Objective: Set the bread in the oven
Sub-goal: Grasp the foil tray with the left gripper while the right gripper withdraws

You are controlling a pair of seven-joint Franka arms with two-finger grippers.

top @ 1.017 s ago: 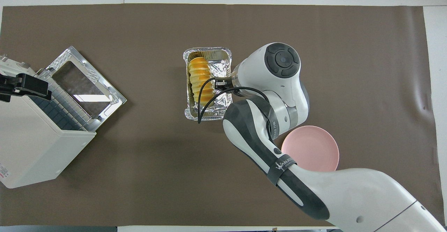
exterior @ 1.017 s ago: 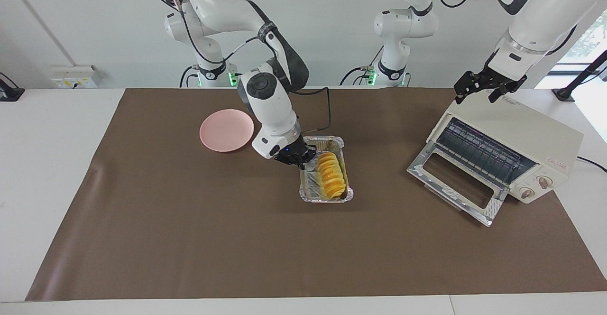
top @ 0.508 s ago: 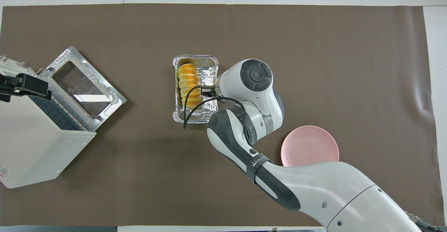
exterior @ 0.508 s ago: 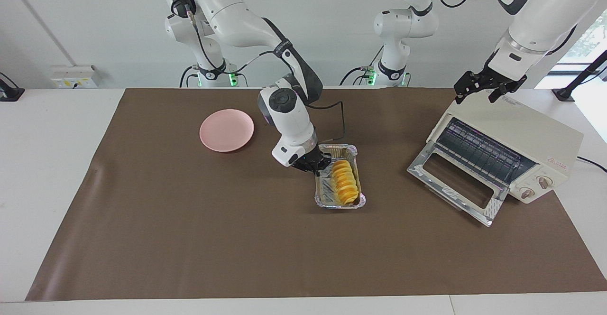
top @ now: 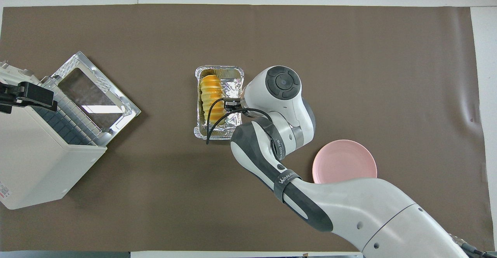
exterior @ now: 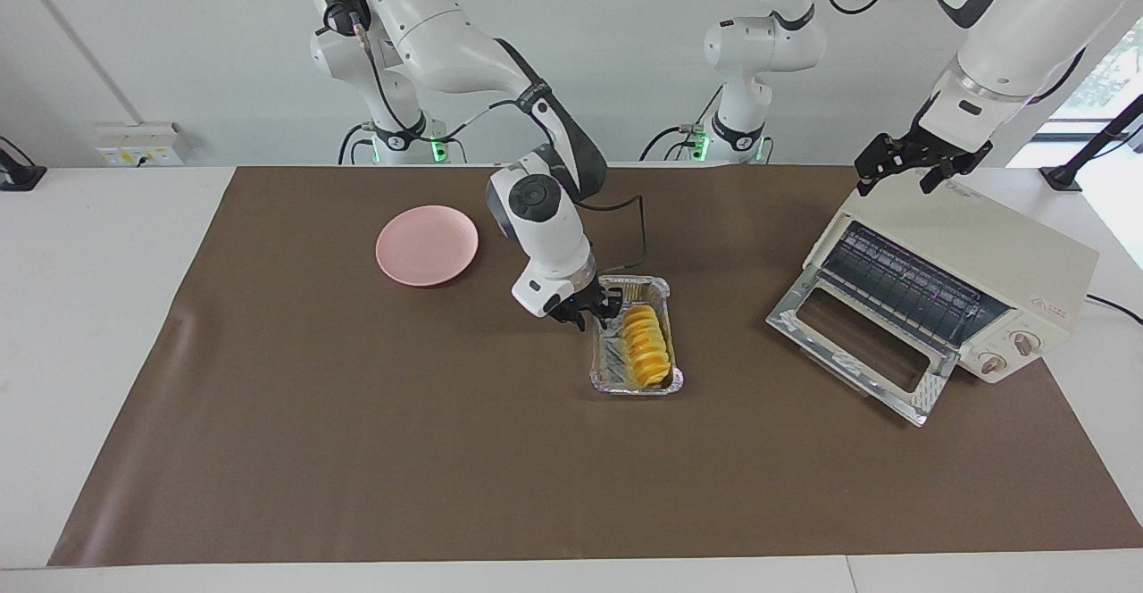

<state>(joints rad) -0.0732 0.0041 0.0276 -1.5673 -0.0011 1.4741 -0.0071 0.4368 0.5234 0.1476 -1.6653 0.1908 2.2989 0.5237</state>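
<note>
The yellow-orange bread (exterior: 647, 347) (top: 211, 95) lies in a crinkled foil tray (exterior: 634, 283) (top: 219, 68) mid-table. My right gripper (exterior: 592, 312) (top: 233, 105) is low at the tray's long rim, on the side toward the right arm's end, beside the bread. The cream oven (exterior: 982, 254) (top: 35, 161) stands at the left arm's end with its glass door (exterior: 857, 334) (top: 95, 95) dropped open and the rack showing. My left gripper (exterior: 920, 164) (top: 23, 95) hangs open over the oven's top edge and holds nothing.
A round pink plate (exterior: 427, 245) (top: 344, 161) lies toward the right arm's end, nearer to the robots than the tray. A brown mat (exterior: 446, 450) covers the table. Bare mat lies between the tray and the oven door.
The foil tray with the bread was carried through the air toward the left arm's end of the table by my right gripper, then lowered to the table. The left arm has not moved.
</note>
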